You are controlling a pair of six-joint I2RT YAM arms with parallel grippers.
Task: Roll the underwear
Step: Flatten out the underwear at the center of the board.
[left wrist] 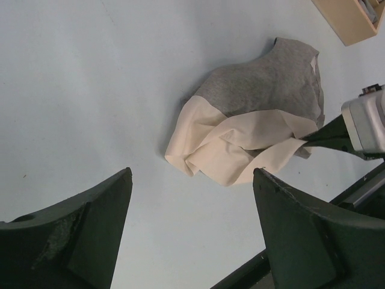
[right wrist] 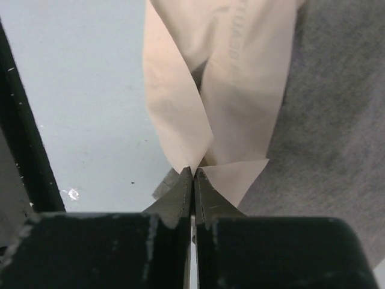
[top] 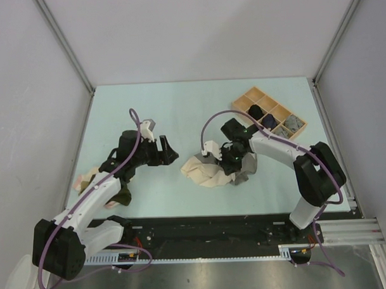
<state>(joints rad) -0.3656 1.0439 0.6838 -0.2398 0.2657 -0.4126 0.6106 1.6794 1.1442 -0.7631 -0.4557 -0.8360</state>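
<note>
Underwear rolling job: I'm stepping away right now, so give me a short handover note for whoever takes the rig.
Left claw: open, holding nothing, above bare table short of the central pile.
Right claw: shut on an edge of the pale beige underwear, which lies crumpled, overlapping the grey underwear.
More loose garments lie beside the left arm.
Done: four compartments of the wooden tray hold bundles.
Left: the beige piece is not yet rolled; the grey one and the loose ones wait.

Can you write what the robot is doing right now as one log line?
right gripper: shut on edge of beige underwear | left gripper: open, holding nothing | grey underwear: lying against the beige one
</note>
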